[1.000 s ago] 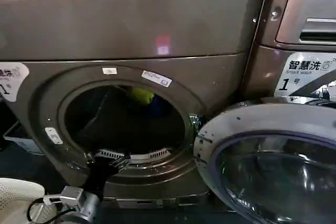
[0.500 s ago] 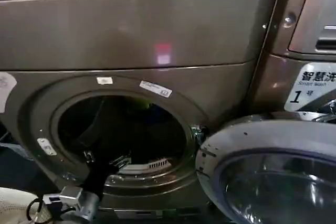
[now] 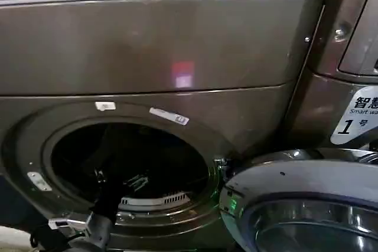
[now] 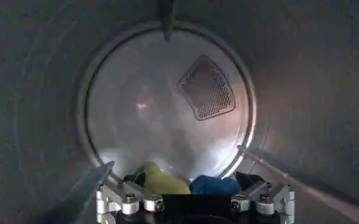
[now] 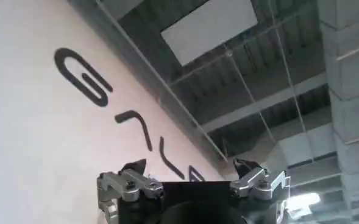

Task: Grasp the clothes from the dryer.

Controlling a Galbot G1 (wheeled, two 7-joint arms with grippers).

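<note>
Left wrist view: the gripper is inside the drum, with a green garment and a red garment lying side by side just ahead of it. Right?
Not quite. In the left wrist view the garment beside the green garment is blue, not red. The left gripper is inside the drum, as you say.

The head view looks forward and down, close on the dryer (image 3: 147, 45), its porthole at 7 o'clock. The left wrist view sits inside the drum (image 4: 39, 91), facing the rear wall; both views share that drum. The right wrist view aims up at a lettered wall (image 5: 39, 122) and ceiling (image 5: 277, 73).
</note>
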